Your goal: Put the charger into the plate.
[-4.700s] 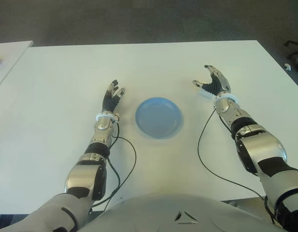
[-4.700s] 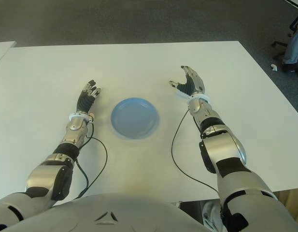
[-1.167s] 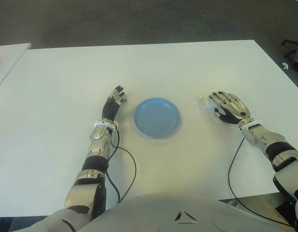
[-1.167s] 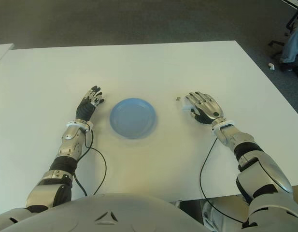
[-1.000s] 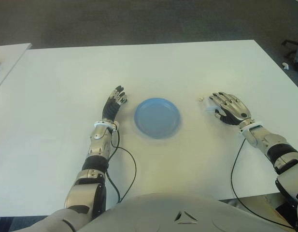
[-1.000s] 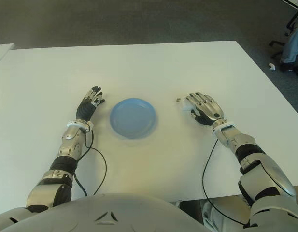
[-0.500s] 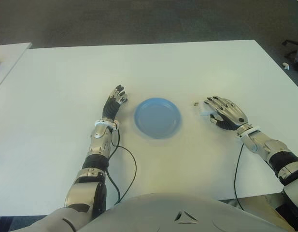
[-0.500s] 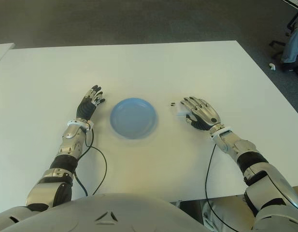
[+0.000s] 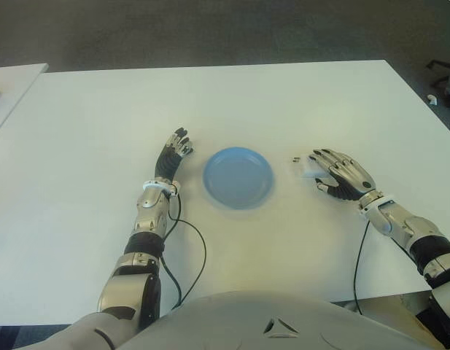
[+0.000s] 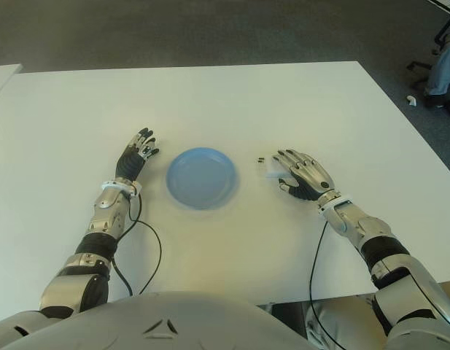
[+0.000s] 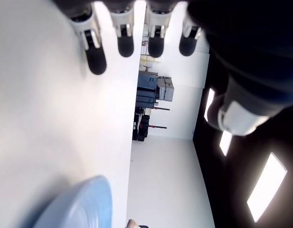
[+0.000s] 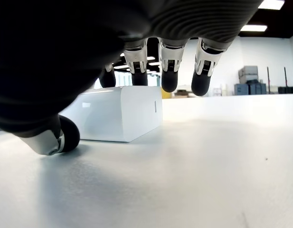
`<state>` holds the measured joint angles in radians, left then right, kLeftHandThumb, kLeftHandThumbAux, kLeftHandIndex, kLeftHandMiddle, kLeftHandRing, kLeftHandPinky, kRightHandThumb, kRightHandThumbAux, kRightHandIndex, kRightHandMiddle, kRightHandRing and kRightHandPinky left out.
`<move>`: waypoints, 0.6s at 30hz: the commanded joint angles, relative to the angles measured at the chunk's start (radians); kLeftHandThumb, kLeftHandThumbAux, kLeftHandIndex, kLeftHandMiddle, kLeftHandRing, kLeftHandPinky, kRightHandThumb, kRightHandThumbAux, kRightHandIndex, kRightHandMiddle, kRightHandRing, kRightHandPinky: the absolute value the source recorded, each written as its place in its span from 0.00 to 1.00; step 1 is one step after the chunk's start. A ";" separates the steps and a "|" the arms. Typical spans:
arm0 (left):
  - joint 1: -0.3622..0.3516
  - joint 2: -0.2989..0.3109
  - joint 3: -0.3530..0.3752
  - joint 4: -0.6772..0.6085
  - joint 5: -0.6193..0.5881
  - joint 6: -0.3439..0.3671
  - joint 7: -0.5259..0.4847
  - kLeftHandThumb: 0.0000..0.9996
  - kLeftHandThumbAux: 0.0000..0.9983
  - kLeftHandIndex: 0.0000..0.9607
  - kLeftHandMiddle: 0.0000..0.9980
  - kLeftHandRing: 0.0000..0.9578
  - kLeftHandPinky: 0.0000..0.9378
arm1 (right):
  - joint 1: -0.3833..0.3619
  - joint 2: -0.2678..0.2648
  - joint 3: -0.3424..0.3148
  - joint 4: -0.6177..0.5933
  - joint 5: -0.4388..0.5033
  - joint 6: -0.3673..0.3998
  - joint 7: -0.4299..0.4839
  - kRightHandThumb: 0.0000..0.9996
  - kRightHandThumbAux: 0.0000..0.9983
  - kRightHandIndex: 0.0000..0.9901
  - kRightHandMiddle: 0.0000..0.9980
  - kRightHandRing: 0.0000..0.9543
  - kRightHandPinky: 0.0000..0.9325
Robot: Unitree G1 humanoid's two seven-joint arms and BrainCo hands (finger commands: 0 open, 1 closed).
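Charger lying on the table right of the blue plate, under the spread fingers of the right hand, not gripped. Likely to skid or tip away if fingers close from so flat a pose. Left hand idle, open, just left of plate.

Plate near middle of table. Left hand just left of plate, apart from it, fingers extended flat, holding nothing. Charger on table right of plate, outside it. Right hand palm-down right of charger, fingers spread over it, not closed on it. Charger prongs on side toward plate. Second table at far left.
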<state>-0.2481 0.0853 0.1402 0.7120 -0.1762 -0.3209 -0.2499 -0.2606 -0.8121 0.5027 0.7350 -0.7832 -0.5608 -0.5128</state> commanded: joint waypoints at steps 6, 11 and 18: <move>0.010 0.003 -0.002 0.034 0.003 0.027 -0.017 0.00 0.57 0.00 0.03 0.00 0.00 | 0.043 0.002 -0.041 -0.026 0.018 -0.037 0.052 0.00 0.45 0.00 0.02 0.00 0.00; 0.006 0.003 -0.002 0.040 0.004 0.027 -0.015 0.00 0.57 0.00 0.03 0.00 0.00 | 0.053 0.006 -0.076 -0.053 0.041 -0.043 0.066 0.00 0.45 0.00 0.02 0.00 0.00; 0.001 0.004 -0.001 0.053 0.005 0.022 -0.016 0.00 0.57 0.00 0.03 0.00 0.00 | 0.052 0.013 -0.116 -0.078 0.040 -0.048 0.041 0.00 0.43 0.00 0.00 0.00 0.00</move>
<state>-0.2586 0.0857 0.1407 0.7278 -0.1762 -0.3216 -0.2501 -0.2163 -0.8084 0.4029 0.6630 -0.7432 -0.6021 -0.4613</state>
